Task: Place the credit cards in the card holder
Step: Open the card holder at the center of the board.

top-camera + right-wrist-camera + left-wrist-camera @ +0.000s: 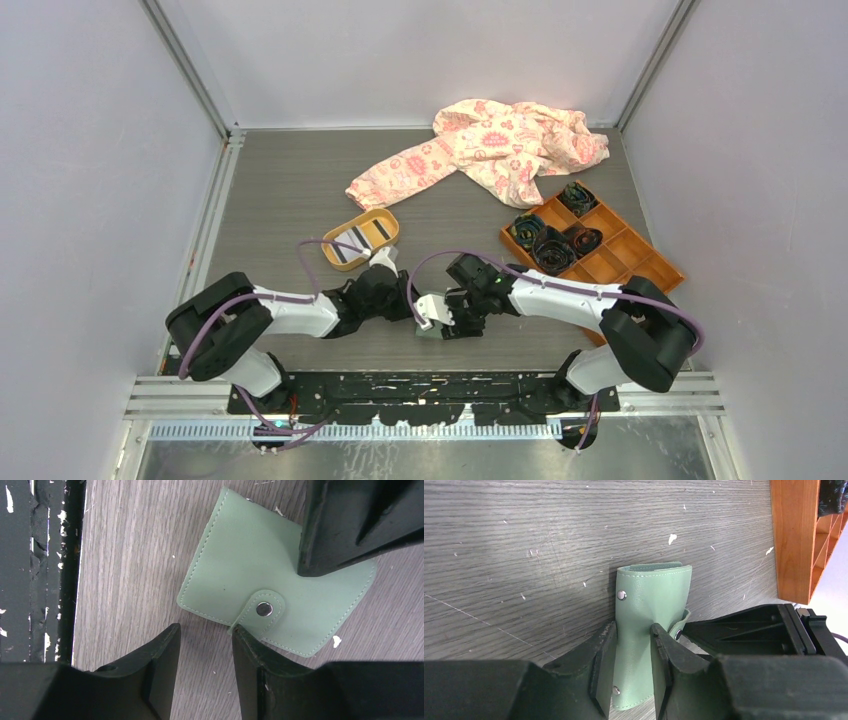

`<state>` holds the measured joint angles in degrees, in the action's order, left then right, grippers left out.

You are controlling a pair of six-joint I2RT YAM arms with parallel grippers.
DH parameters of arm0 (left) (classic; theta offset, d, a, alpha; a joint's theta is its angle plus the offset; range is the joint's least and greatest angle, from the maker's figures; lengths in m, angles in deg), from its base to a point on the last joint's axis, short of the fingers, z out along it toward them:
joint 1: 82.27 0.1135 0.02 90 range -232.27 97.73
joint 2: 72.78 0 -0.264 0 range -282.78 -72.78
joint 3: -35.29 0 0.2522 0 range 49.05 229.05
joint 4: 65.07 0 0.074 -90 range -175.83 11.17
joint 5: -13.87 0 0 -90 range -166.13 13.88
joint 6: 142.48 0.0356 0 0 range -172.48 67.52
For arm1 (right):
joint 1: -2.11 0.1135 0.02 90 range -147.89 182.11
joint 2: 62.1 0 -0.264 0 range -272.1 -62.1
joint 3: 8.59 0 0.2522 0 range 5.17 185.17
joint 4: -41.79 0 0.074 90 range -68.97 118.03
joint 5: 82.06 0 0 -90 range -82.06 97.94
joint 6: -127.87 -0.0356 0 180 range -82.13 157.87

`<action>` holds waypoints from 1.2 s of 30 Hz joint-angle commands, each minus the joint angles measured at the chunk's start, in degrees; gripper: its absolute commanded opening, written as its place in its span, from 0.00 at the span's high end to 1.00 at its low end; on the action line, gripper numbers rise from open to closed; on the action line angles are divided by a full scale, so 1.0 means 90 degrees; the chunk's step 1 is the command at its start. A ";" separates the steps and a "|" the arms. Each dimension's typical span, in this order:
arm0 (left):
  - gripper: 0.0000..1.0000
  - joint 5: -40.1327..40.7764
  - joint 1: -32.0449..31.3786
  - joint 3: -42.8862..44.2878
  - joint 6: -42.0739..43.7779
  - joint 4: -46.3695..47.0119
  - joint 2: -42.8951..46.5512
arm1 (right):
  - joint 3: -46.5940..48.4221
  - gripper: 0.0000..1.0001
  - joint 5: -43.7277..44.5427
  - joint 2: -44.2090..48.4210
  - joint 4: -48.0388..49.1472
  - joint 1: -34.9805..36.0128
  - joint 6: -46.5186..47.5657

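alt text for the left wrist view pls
The left gripper is closing on a pale green card holder with its two dark fingers, over a grey wood-grain table. An orange compartmented box sits at the upper right edge.

Cards (350, 244) in tray (396, 228) behind card holder (430, 322)

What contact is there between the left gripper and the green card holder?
Touching. Left wrist view: the left gripper touches the green card holder, not yet pinching it.
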<state>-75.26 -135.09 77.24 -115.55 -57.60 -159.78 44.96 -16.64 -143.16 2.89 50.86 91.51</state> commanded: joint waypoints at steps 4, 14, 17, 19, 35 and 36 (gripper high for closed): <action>0.77 -0.0511 -0.0257 -0.0152 -0.0087 0.0343 -0.0081 | 0.0278 0.52 0.0102 -0.0121 0.0327 0.0042 -0.0177; 1.00 0.0158 -0.0411 -0.0542 -0.0073 0.0470 0.0564 | 0.0488 0.52 -0.0473 0.0079 0.0132 -0.0539 -0.0677; 1.00 0.0533 -0.0512 -0.0734 -0.0096 0.0515 0.0830 | 0.0444 0.51 -0.0795 0.0286 0.0167 -0.0775 -0.0800; 1.00 0.0766 -0.0647 -0.0812 -0.0100 0.0520 0.0974 | 0.0383 0.50 -0.0823 0.0326 0.0273 -0.0771 -0.0830; 1.00 0.1869 -0.1166 -0.1049 -0.0595 0.0863 0.1158 | 0.0310 0.49 -0.0241 -0.0149 0.0589 0.0060 -0.0954; 1.00 0.1868 -0.1170 -0.1087 -0.0591 0.0909 0.1174 | 0.0314 0.50 -0.0149 -0.0201 0.0597 0.0099 -0.0951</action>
<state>-62.50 -145.41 68.74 -119.61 -54.01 -150.95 47.06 -20.79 -143.77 6.23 50.55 82.55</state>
